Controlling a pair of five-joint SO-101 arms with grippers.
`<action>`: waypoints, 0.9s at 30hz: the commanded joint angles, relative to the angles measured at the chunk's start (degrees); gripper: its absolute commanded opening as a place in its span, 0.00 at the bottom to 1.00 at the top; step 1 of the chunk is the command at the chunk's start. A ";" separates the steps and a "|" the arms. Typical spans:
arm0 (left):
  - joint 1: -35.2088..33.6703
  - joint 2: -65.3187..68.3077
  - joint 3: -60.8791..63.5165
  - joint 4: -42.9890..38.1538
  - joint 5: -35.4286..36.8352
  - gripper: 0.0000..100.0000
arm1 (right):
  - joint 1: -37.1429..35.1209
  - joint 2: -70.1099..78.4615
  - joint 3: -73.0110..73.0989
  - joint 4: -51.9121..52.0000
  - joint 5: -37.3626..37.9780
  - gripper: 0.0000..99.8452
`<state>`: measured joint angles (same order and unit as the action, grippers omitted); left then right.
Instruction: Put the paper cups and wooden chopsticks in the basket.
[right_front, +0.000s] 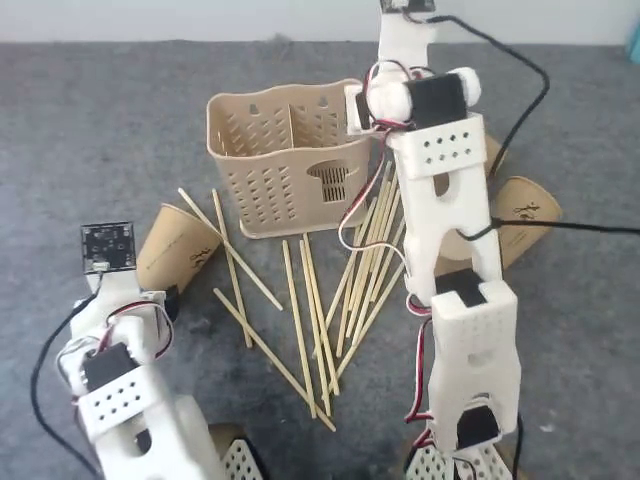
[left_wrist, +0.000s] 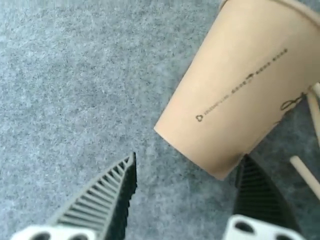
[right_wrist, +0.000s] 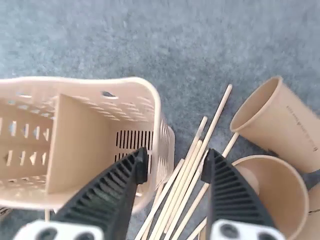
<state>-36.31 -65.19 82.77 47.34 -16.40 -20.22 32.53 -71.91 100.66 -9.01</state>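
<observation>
Firstly, basket (right_front: 290, 160): stood upright on the grey desk (right_front: 100, 120), with a divider splitting it into two compartments.
Chopsticks (right_front: 300, 310): lay scattered flat on the desk in front of the basket, on the side toward the arms' bases; several lay bunched just beside the basket's corner nearest the right arm.
Left-side paper cup (right_front: 178, 247): lay on its side near the basket, off the corner nearest the left arm, with chopsticks just beside its mouth.
Other paper cups (right_front: 525, 215): lay on their sides, except one standing mouth up, past the basket's opposite flank, partly hidden behind the right arm.
Left gripper (left_wrist: 190, 195): fingers were released and spread wide, grasping nothing; the left-side cup's base end sat just ahead of them, with one finger (left_wrist: 255, 185) just beside the base edge.
Right gripper (right_wrist: 172, 165): fingers were released and held nothing; it hovered above the basket's end wall and the chopsticks beside that wall.
</observation>
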 joint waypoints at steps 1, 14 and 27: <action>0.26 -1.23 -0.31 -1.14 -0.53 0.30 | -2.86 -8.22 -3.16 2.42 1.32 0.19; 0.26 -1.23 -0.31 -1.32 -0.62 0.30 | -11.38 4.53 -3.60 -3.38 10.20 0.19; 0.35 -1.14 -0.31 -1.32 -0.88 0.30 | -15.08 10.68 -2.90 -10.77 12.84 0.19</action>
<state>-36.48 -65.19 82.77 47.34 -16.40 -33.76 43.34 -73.32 91.87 2.59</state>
